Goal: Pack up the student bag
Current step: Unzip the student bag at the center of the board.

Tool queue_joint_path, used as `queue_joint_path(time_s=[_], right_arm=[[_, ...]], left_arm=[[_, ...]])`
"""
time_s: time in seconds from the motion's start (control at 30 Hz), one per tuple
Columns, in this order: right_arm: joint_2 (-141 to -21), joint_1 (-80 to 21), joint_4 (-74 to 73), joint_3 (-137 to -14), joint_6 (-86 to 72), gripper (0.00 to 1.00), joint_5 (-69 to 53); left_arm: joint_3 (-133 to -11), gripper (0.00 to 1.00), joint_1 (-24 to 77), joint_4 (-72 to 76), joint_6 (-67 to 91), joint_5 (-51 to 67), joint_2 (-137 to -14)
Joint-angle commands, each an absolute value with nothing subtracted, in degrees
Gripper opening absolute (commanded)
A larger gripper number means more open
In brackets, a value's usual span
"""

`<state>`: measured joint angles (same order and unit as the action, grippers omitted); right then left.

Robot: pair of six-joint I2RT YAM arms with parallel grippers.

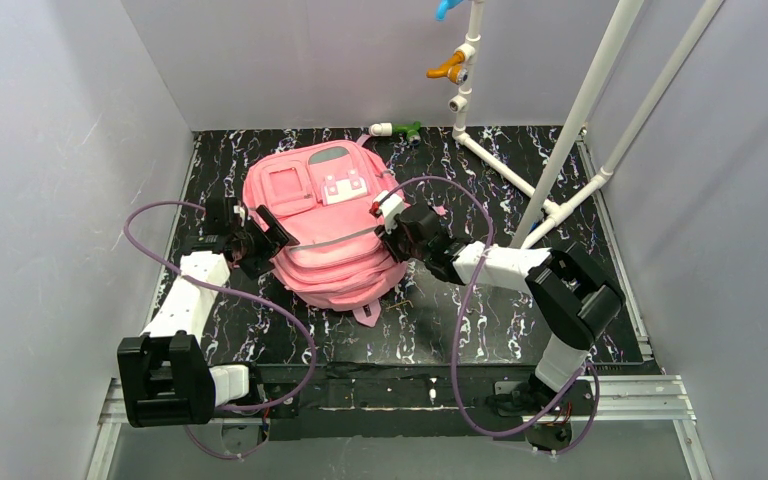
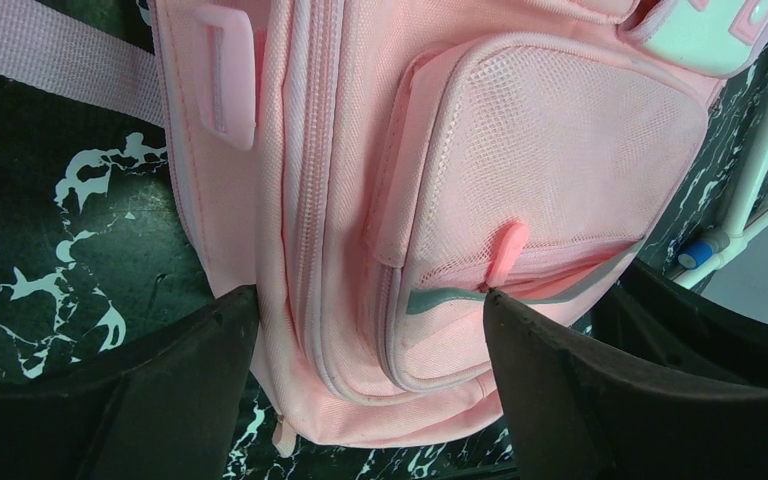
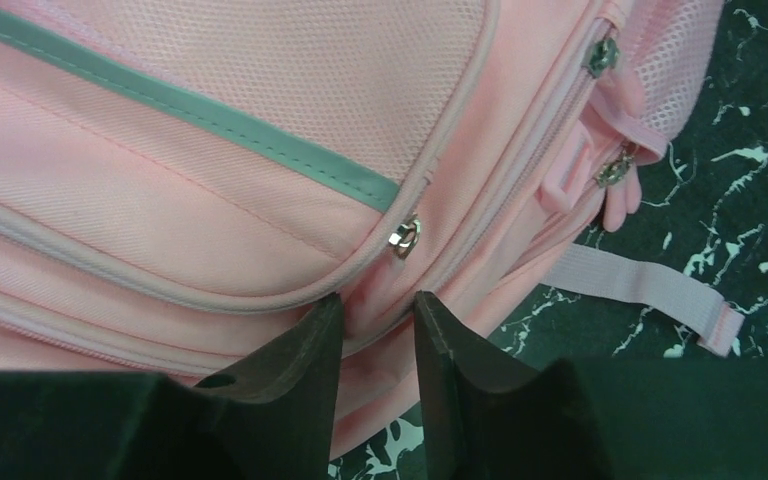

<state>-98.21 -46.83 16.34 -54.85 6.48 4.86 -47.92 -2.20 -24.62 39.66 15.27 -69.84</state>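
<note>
The student bag point(image 1: 320, 230), a bright-pink backpack with a grey stripe and a white patch, lies on the left half of the black marbled mat point(image 1: 480, 330). My left gripper point(image 1: 260, 235) is open wide at the bag's left side. In the left wrist view point(image 2: 370, 300) its fingers straddle the bag's point(image 2: 520, 150) end without pinching it. My right gripper point(image 1: 392, 228) is at the bag's right side. In the right wrist view point(image 3: 378, 300) its fingers are nearly together on a fold of the bag's fabric point(image 3: 210, 200), just below a metal zip pull point(image 3: 405, 235).
A white pipe frame point(image 1: 560, 150) rises at the back right, with an orange valve point(image 1: 450, 68) and a green-and-white fitting point(image 1: 397, 129) near the back wall. Grey walls close in left, right and back. A pink strap point(image 3: 640, 285) trails on the mat.
</note>
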Motion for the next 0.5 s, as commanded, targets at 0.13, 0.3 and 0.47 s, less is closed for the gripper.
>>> queue_joint_path(time_s=[0.13,0.3,0.47], right_arm=[[-99.1,-46.8,25.6,-53.0,9.2,0.04,7.4],[-96.7,-46.9,23.1,-52.4,9.5,0.01,6.5],[-94.4,-47.7,17.7,-53.5,9.2,0.01,3.8]], left_arm=[[-45.4,0.74,-2.4,-19.6,39.6,21.4,-70.8],[-43.6,0.74,-2.4,-18.0,41.3,21.7,-71.2],[-41.2,0.72,-2.4,-14.0,44.0,23.5,-72.9]])
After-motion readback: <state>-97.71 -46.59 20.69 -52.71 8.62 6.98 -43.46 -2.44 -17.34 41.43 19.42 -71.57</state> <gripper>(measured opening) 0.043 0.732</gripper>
